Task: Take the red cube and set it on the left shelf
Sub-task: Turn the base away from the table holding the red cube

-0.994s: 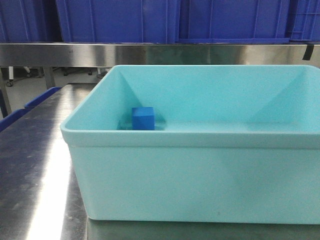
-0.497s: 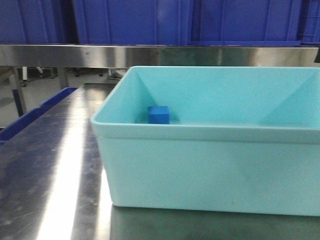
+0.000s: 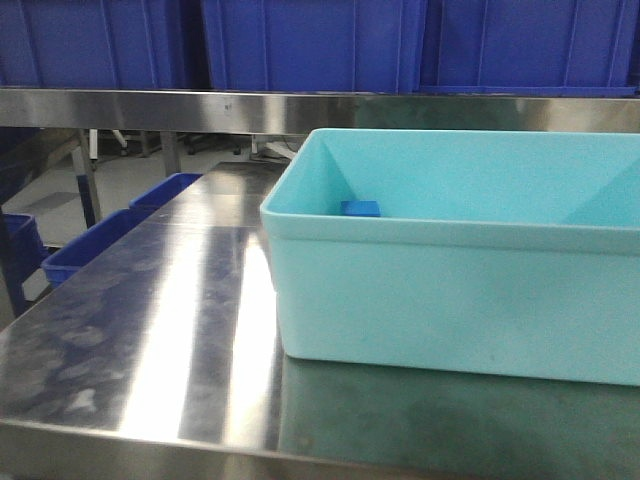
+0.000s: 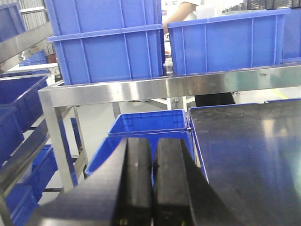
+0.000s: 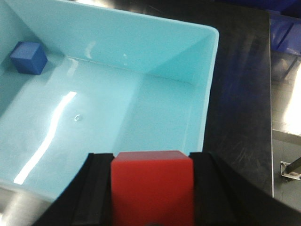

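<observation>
The red cube is clamped between the black fingers of my right gripper, which is shut on it and hangs over the near right part of the pale turquoise tub. A blue cube lies in the tub's far left corner, and its top shows over the rim in the front view. My left gripper is shut with nothing in it, its fingers pressed together beside the table's left edge. The left shelf is a steel rail carrying deep-blue crates. Neither gripper shows in the front view.
The tub stands on a steel table. Open blue bins sit low beside the table's left edge. The steel rail with blue crates above it runs behind the tub. A person stands behind the crates.
In the front view the tub has slid to the right and looks further away. More of the table and the bins on the left now show. Less of the blue cube shows.
</observation>
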Available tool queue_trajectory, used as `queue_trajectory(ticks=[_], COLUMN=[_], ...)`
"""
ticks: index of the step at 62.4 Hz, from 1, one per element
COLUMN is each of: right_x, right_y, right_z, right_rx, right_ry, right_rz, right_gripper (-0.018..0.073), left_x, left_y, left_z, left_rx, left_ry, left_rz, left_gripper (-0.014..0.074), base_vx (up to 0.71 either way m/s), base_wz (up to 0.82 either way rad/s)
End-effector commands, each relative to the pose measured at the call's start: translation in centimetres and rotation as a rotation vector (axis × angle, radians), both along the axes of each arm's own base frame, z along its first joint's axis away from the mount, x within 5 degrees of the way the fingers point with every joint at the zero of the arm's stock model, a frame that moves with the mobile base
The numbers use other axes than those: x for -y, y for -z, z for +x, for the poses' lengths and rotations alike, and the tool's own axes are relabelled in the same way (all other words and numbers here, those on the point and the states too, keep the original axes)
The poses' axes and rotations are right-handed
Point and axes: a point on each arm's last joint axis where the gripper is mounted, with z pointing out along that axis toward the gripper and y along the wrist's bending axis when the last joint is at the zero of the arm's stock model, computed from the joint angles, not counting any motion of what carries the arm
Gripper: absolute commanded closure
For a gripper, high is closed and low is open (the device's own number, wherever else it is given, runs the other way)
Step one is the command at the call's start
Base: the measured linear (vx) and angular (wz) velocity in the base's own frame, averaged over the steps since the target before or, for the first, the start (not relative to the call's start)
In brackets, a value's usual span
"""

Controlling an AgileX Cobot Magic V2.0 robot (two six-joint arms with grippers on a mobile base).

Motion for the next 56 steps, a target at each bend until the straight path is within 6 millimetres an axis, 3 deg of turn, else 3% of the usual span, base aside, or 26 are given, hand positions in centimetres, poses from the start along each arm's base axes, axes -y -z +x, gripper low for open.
queue_trajectory(ticks=[1,20,56], right_x=[-0.07,-0.07,-0.07], right_y=[-1.89,-1.89,-1.89], right_z=[0.47,0.47,0.47], right_rx=[0.108,0.108,0.108], right_ry=[-0.007,-0.007,-0.007], right_rz=[0.010,0.010,0.010], right_gripper=[0.0502,0.0502,0.0502], left_x=[-0.01,-0.01,-0.01], left_y=[0.03,0.03,0.03], left_z=[0.10,0.10,0.10], left_rx=[0.053,0.053,0.053], left_ry=[0.000,0.000,0.000], left_rz=[-0.007,-0.007,-0.007], left_gripper=[0.0491,0.0491,0.0491], base_vx=[-0.11,-0.15,-0.24], base_wz=[0.37,0.19,0.50])
